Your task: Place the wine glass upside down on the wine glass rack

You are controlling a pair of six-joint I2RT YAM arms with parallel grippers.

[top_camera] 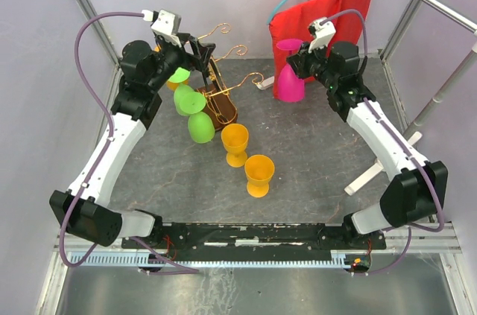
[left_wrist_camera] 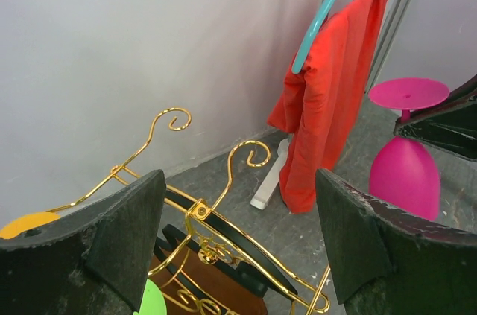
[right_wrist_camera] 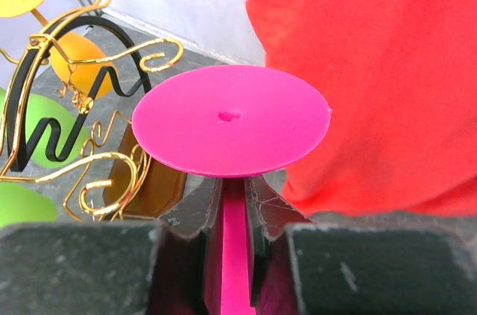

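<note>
Grey table (top_camera: 313, 158) overhead; wrist shows right gripper (right_wrist_camera: 232, 207) pinching wine glass (right_wrist_camera: 231, 118).

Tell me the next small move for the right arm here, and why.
Probably carry the pink glass left toward the rack, whose upper curled arms are bare. The right end effector is shut on the glass's stem, foot up, and the glass is apart from the rack, beside the red cloth.

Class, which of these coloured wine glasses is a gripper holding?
The pink wine glass, upside down, stem clamped in the right gripper; no others are gripped.
</note>
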